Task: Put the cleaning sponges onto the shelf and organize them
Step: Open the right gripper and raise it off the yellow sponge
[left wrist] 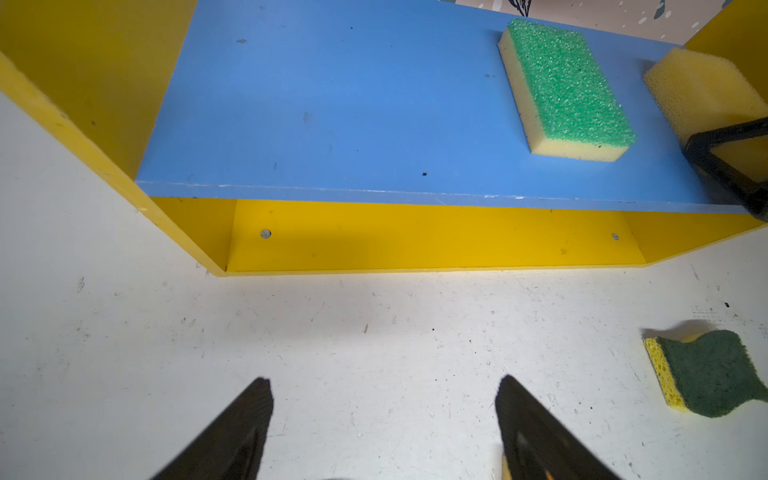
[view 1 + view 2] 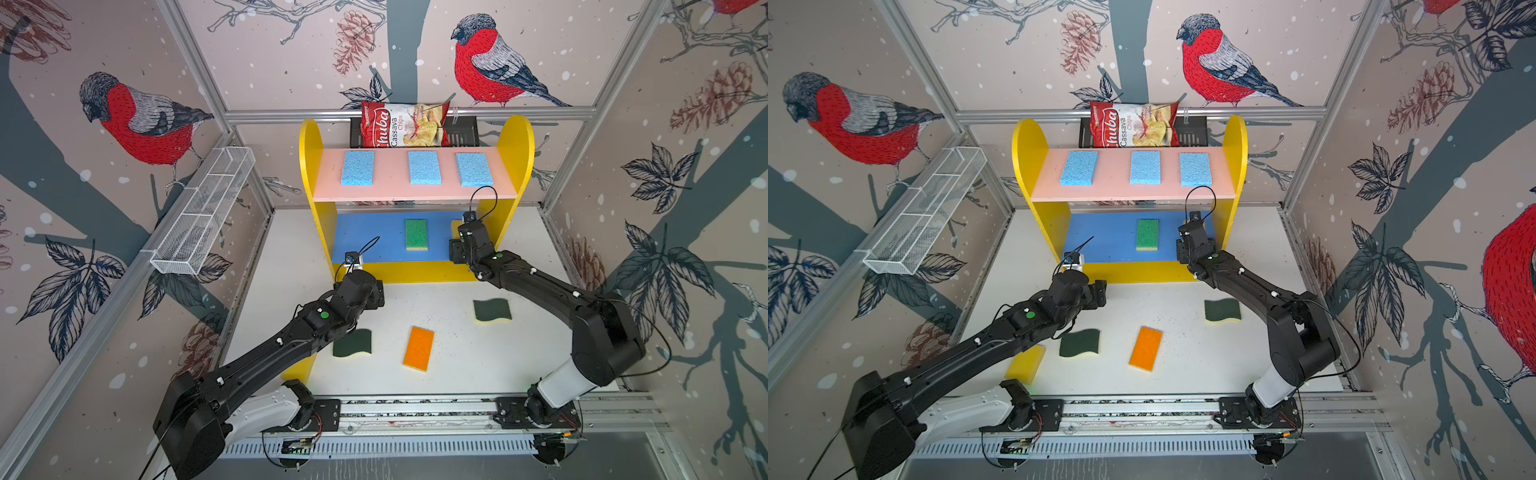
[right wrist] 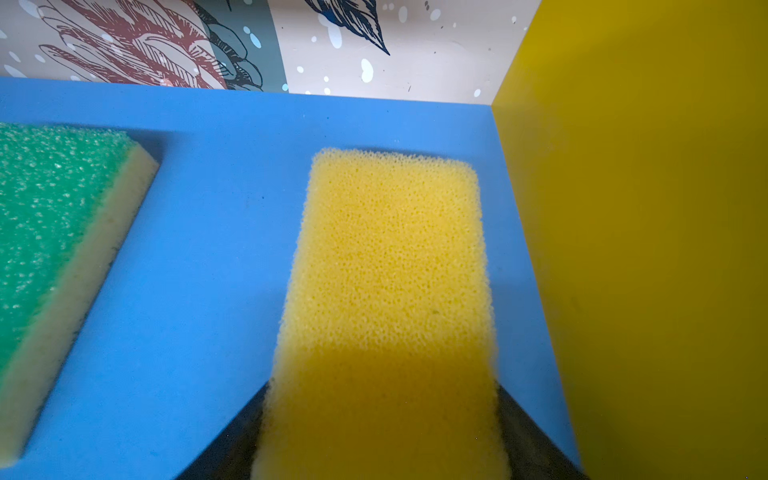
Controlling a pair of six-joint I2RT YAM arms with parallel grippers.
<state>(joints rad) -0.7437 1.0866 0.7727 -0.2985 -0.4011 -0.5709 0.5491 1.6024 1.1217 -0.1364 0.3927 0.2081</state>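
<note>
While right gripper (image 3: 382, 388) reaches onto blue middle board (image 3: 208, 249) of shelf (image 2: 311, 166), jaws open to let go of yellow sponge (image 3: 390, 257), near yellow side panel (image 3: 644, 208). Green-topped sponge (image 2: 416, 232) lies mid-board. 3 light blue sponges (image 2: 424, 167) line pink upper board (image 2: 390, 191). Left gripper (image 1: 382, 399) spread wide, empty, over table (image 1: 374, 332). On table: 2 wavy dark-green sponges (image 2: 352, 343), orange-topped sponge (image 2: 418, 348), 2nd yellow sponge (image 2: 1025, 363).
</note>
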